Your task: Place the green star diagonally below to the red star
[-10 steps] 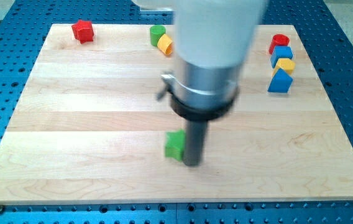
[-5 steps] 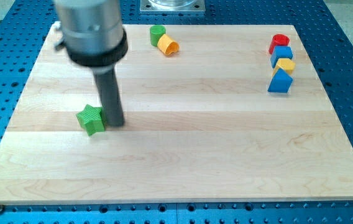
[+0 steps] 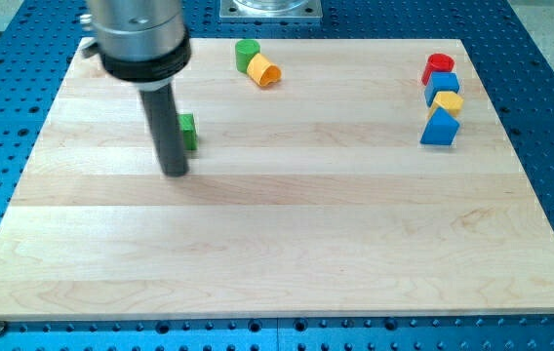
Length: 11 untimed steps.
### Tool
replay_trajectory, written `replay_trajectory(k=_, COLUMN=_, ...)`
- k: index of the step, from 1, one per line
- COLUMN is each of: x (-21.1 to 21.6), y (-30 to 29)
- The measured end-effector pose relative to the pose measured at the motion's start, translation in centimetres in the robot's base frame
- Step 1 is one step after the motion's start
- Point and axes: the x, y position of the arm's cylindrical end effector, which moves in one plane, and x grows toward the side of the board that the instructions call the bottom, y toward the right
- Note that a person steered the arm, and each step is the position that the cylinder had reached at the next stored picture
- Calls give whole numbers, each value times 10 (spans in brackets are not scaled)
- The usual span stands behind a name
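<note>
The green star (image 3: 188, 133) lies on the wooden board in the upper left part, mostly hidden behind my rod; only its right edge shows. My tip (image 3: 176, 172) rests on the board just below and slightly left of the green star, touching or very close to it. The red star does not show; the arm's body covers the top left corner of the board where it stood.
A green cylinder (image 3: 247, 53) and a yellow cylinder (image 3: 262, 71) lie at the view's top centre. At the top right stand a red block (image 3: 439, 64), a blue block (image 3: 442, 84), a yellow block (image 3: 447, 101) and a blue triangular block (image 3: 440, 128).
The green star has moved from the board's lower middle to the left, then up and a little to the right. My tip moved with it and now stands just below it.
</note>
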Motion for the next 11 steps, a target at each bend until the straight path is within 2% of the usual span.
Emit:
replay_trajectory(k=1, x=-12, y=20)
replay_trajectory(k=3, x=-73, y=98)
replay_trajectory(k=5, x=-17, y=49)
replay_trajectory(k=6, x=-7, y=28)
replay_trajectory(k=8, x=-43, y=45)
replay_trajectory(k=9, x=-29, y=1)
replay_trajectory(k=10, x=-59, y=-7)
replay_trajectory(k=11, x=-67, y=67)
